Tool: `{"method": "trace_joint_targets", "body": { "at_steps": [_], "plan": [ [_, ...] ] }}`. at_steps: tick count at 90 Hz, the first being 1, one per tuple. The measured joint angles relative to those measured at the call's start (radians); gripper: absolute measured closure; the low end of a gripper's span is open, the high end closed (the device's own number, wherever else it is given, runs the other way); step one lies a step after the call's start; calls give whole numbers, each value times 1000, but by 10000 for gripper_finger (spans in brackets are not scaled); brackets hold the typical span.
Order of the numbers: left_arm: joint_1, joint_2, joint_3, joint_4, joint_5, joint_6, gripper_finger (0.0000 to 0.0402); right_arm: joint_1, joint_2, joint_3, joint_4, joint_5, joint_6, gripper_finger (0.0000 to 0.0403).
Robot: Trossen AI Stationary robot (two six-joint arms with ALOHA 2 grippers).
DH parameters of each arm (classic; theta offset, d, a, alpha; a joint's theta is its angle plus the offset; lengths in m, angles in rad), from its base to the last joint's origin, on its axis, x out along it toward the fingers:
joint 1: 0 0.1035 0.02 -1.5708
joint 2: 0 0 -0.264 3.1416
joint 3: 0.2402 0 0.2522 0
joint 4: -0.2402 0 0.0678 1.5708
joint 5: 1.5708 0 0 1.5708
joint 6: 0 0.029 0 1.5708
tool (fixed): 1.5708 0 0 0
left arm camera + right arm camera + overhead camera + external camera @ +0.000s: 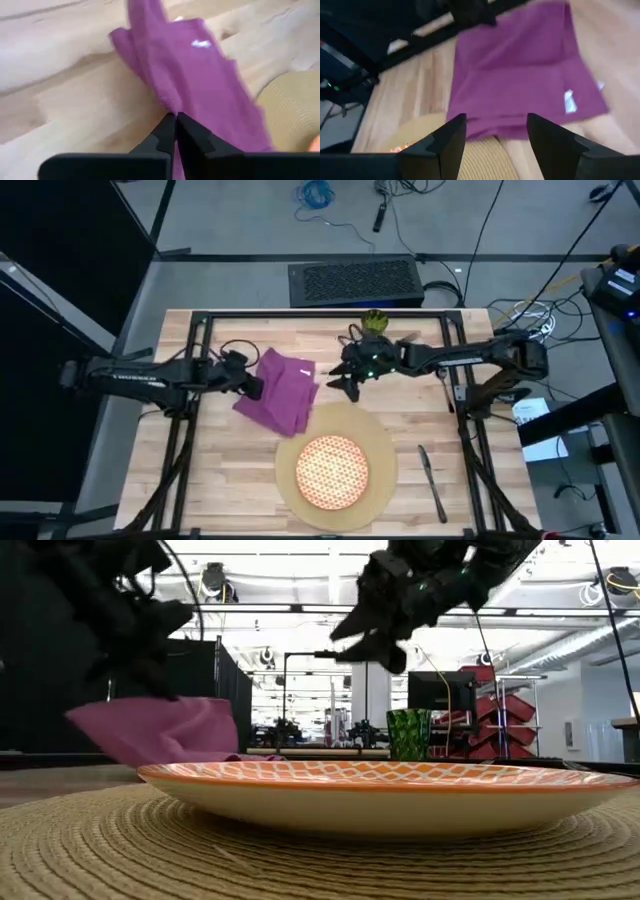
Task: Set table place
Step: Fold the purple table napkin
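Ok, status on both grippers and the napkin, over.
Left gripper shut on napkin, left of mat. Right gripper open, right of napkin, clear of it. Plate on mat, knife right, cup behind.

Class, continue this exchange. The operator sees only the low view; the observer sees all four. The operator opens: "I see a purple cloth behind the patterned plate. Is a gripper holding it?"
Observer: Yes. The left wrist view shows the left gripper shut on the purple cloth napkin.
Operator: And the other gripper?
Observer: The right gripper is open and holds nothing, facing the napkin.
Operator: I see no knife.
Observer: From above, the metal knife lies on the pale wood plank table, on the right arm's side of the large round tan mat.
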Motion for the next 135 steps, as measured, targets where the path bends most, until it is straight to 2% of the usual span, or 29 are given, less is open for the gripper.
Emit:
{"method": "trace_joint_targets", "body": {
  "at_steps": [12, 20, 40, 51, 68, 85, 106, 125, 135],
  "plan": [
    [0, 146, 60, 127, 54, 60, 401, -10, -108, 1, -26, 5, -1, 206],
    [-7, 261, 113, 133, 90, 74, 401, -10, -171, 1, -69, 17, -1, 206],
    [-78, 511, 181, 265, 180, 87, 401, 0, -275, 1, -225, 184, -19, 206],
    [-102, 594, 213, 308, 188, 67, 401, -1, -278, 1, -261, 214, -6, 206],
    [-115, 646, 255, 407, 191, 64, 401, 0, -251, 1, -261, 212, 2, 206],
    [-109, 641, 277, 578, 191, 66, 402, 1, -250, 1, -260, 210, 21, 206],
    [-92, 632, 288, 454, 191, 94, 402, 13, -250, 0, -260, 210, 34, 206],
    [-93, 642, 288, 476, 197, 119, 401, 20, -250, 0, -257, 208, 34, 206],
    [-93, 643, 288, 512, 239, 153, 388, 19, -250, 0, -257, 210, 33, 206]
  ]
}}
